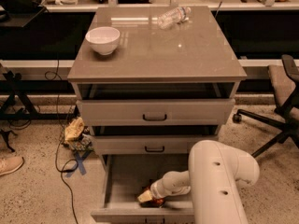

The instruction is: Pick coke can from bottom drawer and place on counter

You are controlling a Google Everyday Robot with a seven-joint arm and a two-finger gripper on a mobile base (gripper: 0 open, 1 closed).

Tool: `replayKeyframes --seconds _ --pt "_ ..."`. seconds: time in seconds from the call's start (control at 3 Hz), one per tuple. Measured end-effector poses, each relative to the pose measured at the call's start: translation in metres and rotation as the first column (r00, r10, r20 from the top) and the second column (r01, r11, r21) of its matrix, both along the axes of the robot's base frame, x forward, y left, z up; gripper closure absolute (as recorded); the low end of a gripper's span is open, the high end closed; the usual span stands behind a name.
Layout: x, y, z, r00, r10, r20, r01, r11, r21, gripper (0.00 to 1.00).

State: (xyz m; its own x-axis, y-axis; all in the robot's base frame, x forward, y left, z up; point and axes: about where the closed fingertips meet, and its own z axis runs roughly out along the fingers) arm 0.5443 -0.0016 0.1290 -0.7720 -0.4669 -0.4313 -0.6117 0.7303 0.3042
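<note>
The bottom drawer (122,180) is pulled open below two shallower drawers. Inside it, near the front, the coke can (156,201) shows only as a small red patch under my gripper. My gripper (145,197) reaches down into the drawer from the white arm (215,181) at the lower right and sits right on the can. The counter (154,45) is the glossy grey-brown top of the cabinet.
A white bowl (103,39) stands at the counter's left and a clear plastic bottle (173,17) lies at its back. The top drawer (155,111) is slightly open. An office chair (280,106) stands to the right, cables and a bag (74,130) lie on the floor at left.
</note>
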Motion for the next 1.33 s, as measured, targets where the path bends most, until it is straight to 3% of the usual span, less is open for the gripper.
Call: replayKeyframes --seconds 0.33,0.67,1.0,1.33 --pt "-0.001 0.000 -0.009 1.0000 0.008 -0.005 -0.008 1.000 0.000 0.50" --pt "-0.003 -0.004 0.004 0.9995 0.020 0.024 -0.021 0.999 0.035 0.73" --pt "-0.003 -0.005 0.049 0.9914 0.087 0.098 -0.097 0.989 0.109 0.96" --pt "0.009 -0.010 0.110 0.9711 0.117 0.208 -0.166 0.958 0.234 1.00"
